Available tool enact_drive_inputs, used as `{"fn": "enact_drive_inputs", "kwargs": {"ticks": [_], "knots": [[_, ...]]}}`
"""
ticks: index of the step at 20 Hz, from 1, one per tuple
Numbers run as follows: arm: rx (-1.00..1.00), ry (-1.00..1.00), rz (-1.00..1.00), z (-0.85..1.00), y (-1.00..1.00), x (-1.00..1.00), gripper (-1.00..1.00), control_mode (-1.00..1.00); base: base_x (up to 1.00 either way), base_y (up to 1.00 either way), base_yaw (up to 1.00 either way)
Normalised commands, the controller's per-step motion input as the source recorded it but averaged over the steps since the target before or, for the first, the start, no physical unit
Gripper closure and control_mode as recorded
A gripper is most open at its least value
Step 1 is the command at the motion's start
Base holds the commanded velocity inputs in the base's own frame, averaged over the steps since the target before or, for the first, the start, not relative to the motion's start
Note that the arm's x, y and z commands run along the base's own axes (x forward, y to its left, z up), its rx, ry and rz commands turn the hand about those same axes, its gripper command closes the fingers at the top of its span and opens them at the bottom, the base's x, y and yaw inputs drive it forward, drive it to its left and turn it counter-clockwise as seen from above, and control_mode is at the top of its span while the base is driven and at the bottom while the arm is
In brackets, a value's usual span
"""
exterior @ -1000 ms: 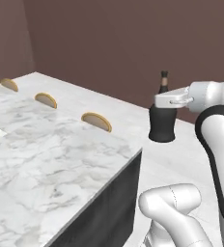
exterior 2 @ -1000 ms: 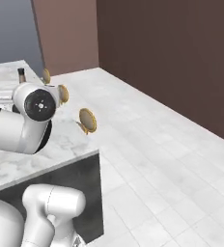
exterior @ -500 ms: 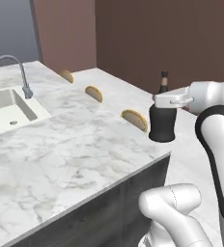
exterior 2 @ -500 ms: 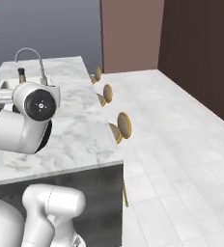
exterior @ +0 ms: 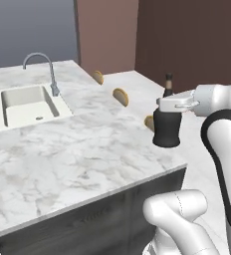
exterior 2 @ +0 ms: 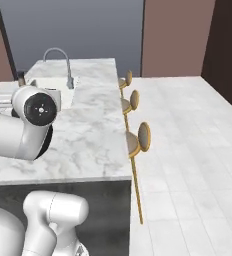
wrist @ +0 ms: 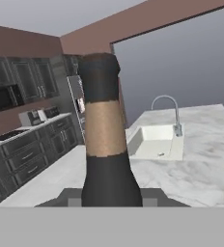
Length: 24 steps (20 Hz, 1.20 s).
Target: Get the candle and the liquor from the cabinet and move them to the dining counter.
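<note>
My gripper (exterior: pixel 174 103) is shut on the neck of the liquor (exterior: pixel 166 127), a squat black bottle held upright. It hangs by the near right corner of the dining counter (exterior: pixel 77 159), the white marble island; I cannot tell whether its base touches the top. In the hand view the bottle's neck (wrist: pixel 103 144) rises between the fingertips of the gripper (wrist: pixel 109 198), with the counter (wrist: pixel 201 159) beyond. The dark grey wall cabinet (wrist: pixel 17 75) stands far off at the left. The candle is out of view.
An inset sink (exterior: pixel 30 104) with a curved faucet (exterior: pixel 40 62) lies at the counter's far left. Tan round stools (exterior: pixel 120 96) line the right side, also seen as stools (exterior 2: pixel 138 137) along the right edge. White tiled floor (exterior 2: pixel 188 150) spreads to the right.
The whole picture has shifted as the base moved: the sink and faucet have come into view and the counter now lies in front. The bottle stays in the shut gripper.
</note>
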Motion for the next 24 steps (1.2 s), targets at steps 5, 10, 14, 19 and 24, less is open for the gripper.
{"fn": "enact_drive_inputs", "kwargs": {"ticks": [5,10,14,19,24], "knots": [[0.0,0.0,0.0,0.0,0.0,0.0,1.0,1.0,0.32,-0.37,0.25],[0.0,0.0,0.0,0.0,0.0,0.0,1.0,1.0,0.39,-0.4,0.14],[0.0,0.0,0.0,0.0,0.0,0.0,1.0,1.0,0.43,-0.39,0.12],[0.0,0.0,0.0,0.0,0.0,0.0,1.0,1.0,0.52,-0.26,0.09],[0.0,0.0,0.0,0.0,0.0,0.0,1.0,1.0,0.52,-0.16,0.09]]}}
